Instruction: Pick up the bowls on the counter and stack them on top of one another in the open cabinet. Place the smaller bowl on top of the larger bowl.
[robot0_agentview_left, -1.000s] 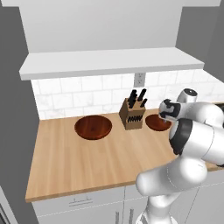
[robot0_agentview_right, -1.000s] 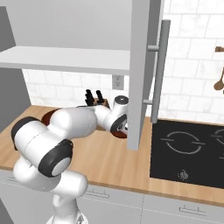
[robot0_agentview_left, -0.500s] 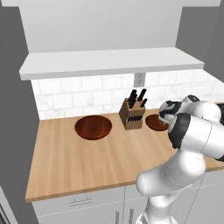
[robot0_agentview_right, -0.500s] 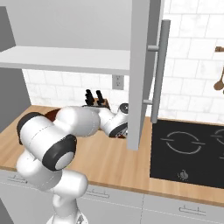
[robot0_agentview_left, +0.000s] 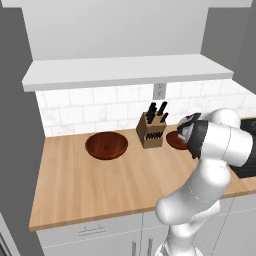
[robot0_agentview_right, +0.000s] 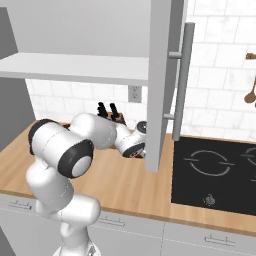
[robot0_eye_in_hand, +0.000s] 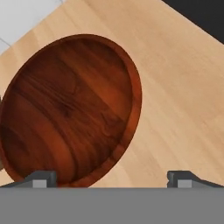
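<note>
The smaller bowl (robot0_eye_in_hand: 70, 109) lies on the counter (robot0_eye_in_hand: 175, 100) right under my gripper (robot0_eye_in_hand: 113, 179), which is open. The left fingertip (robot0_eye_in_hand: 41, 178) hangs over the bowl's inside. The right fingertip (robot0_eye_in_hand: 183, 178) hangs over bare wood, so the near rim sits between them. From the left base, the smaller bowl (robot0_agentview_left: 175, 142) is to the right of the knife block, half hidden by my hand. The larger bowl (robot0_agentview_left: 106, 145) rests further left on the counter (robot0_agentview_left: 100, 185). Above them runs the open cabinet's white bottom board (robot0_agentview_left: 125, 70).
A knife block (robot0_agentview_left: 152, 131) stands between the two bowls, close to my hand. An open cabinet door (robot0_agentview_right: 162, 85) with a long metal handle hangs just right of the hand. The black stovetop (robot0_agentview_right: 215, 170) lies beyond it.
The arm's elbow has folded and the hand has dropped lower and closer over the smaller bowl. Both bowls are where they were.
</note>
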